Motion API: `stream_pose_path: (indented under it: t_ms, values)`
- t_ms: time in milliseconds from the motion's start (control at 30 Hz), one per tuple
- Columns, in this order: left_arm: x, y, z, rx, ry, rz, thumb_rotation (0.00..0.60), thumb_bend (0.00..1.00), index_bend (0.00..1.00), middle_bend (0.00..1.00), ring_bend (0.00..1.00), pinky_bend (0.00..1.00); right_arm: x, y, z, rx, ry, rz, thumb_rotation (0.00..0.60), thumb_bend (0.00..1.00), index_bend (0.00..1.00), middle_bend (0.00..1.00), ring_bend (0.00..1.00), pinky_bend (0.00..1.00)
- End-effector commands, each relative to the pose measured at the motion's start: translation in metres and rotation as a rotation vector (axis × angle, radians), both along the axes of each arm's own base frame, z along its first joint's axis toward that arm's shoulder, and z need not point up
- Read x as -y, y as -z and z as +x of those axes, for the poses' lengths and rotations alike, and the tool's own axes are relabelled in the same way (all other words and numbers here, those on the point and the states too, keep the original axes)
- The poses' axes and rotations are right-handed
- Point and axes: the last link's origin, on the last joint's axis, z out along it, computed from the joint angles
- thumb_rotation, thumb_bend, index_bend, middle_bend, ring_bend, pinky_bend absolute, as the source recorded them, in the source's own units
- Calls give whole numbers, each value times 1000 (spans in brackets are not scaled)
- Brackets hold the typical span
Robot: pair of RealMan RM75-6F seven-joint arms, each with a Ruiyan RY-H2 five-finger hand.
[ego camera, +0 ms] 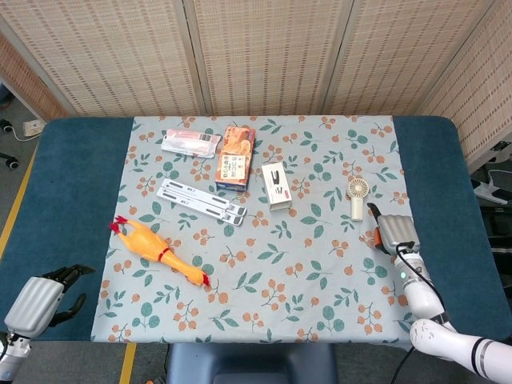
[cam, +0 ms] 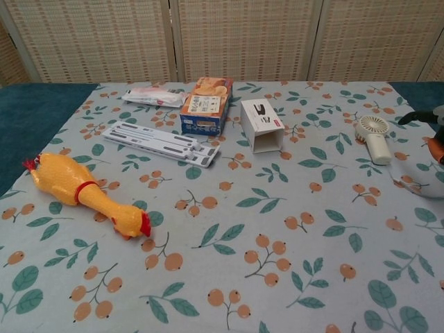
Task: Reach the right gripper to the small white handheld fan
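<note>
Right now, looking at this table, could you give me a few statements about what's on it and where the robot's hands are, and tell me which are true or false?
1. The right hand is gripping the small white handheld fan. False: it is beside the fan, apart from it.
2. The rubber chicken lies on the floral tablecloth. True.
3. The left hand is over the chicken. False: it sits at the table's near left corner.
4. The white stapler box lies right of the orange snack box. True.
</note>
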Motion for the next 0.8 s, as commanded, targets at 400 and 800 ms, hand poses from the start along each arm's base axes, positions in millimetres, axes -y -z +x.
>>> stream_pose_path:
  t_ms: [400,800]
  values:
    - [2,0,2,2,10,-7,600,424,293,326,380,592,21,12,-6,52,5,-13,600,725,68,735,586,689]
    - [1,-1,1,10,9,-5,600,424,302,335,382,592,31,22,-15,59,27,-11,600,725,68,735,586,689]
